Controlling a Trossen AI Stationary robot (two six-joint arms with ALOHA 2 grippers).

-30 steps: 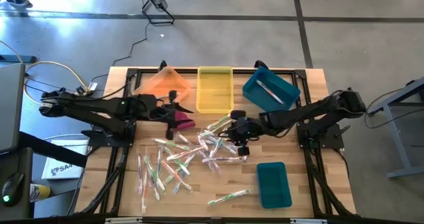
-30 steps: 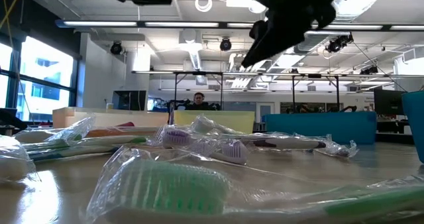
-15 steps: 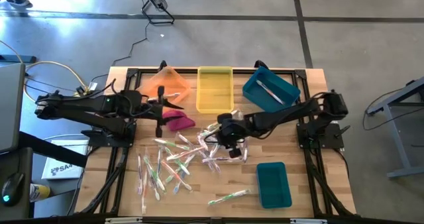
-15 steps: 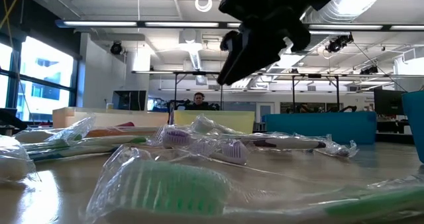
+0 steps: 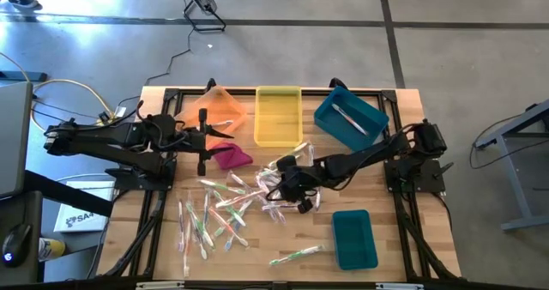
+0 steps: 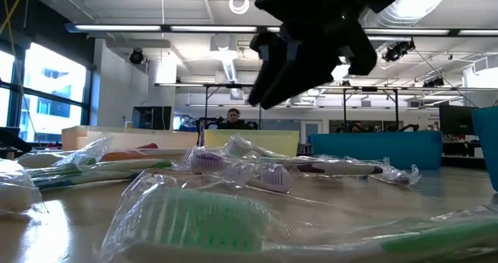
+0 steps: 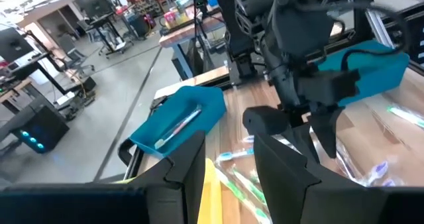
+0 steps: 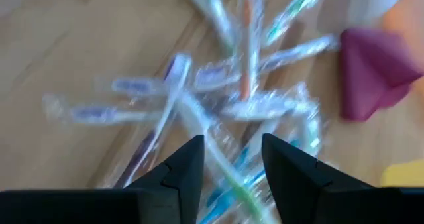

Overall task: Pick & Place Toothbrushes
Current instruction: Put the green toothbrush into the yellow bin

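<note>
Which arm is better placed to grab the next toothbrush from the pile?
The right. Its gripper hangs open over the toothbrushes at mid-table, and its wrist view looks straight down on them. The left gripper sits off beside the orange bin.

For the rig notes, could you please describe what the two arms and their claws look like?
Both arms are dark, almost black, built of slim jointed segments on black frame bases at the table's sides. The left claw and the right claw each end in two flat, angular dark fingers with bevelled tips. Thin cables trail from the left arm's base. No markings are legible.
</note>
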